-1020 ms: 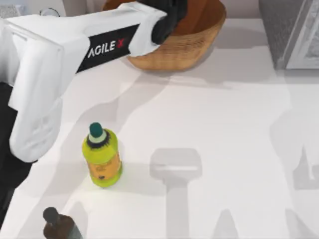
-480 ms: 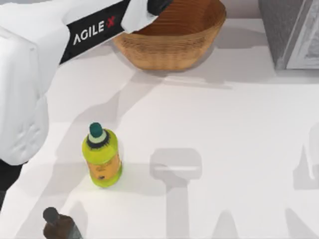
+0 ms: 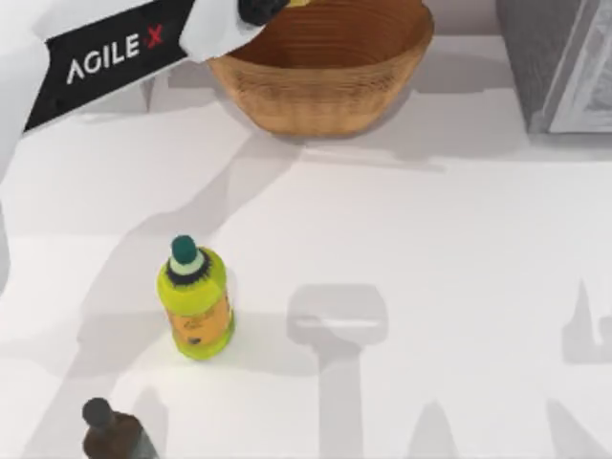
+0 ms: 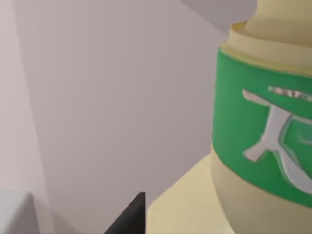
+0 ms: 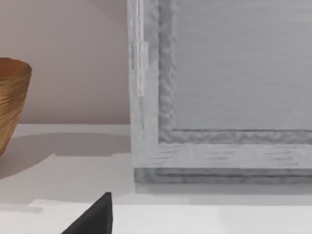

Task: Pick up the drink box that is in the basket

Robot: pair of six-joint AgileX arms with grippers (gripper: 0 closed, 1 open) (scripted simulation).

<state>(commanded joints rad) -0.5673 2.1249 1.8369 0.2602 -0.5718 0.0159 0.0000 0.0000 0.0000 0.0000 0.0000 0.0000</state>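
Jaws of the left arm (image 3: 263, 8), state unclear, sit against the cream, green-banded drink box (image 4: 263, 131) above the basket (image 3: 325, 91).

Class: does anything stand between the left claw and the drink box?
Nothing visible does. The left claw is over the basket's left rim, and its wrist view has the cream drink box right up close. The right claw is parked well back from the grey cabinet.
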